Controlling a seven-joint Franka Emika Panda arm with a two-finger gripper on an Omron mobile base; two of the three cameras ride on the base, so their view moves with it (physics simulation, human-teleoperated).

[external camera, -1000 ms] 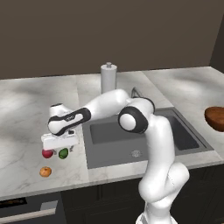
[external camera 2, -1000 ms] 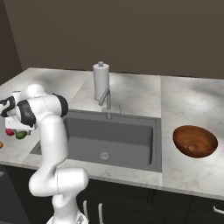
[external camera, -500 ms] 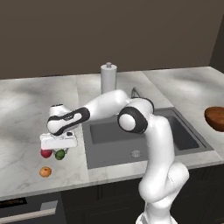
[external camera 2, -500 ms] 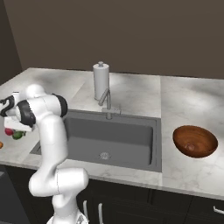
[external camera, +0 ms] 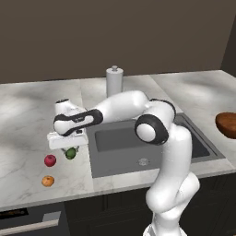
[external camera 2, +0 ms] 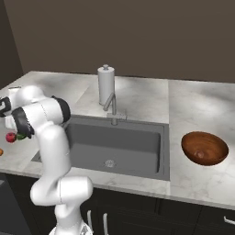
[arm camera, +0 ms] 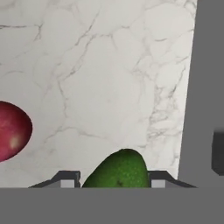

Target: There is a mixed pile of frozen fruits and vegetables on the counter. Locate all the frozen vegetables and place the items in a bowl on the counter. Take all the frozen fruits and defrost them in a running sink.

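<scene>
Between my fingertips, I am pinching the green rounded piece (arm camera: 119,169) with my end effector (arm camera: 114,178). Being rounded and probably slick, it is likely needing a grip across its widest part.

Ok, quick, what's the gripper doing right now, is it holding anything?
Gripper: closed on the small dark-green rounded piece, one finger tip on each side of it, above the white-grey marble counter.
</scene>
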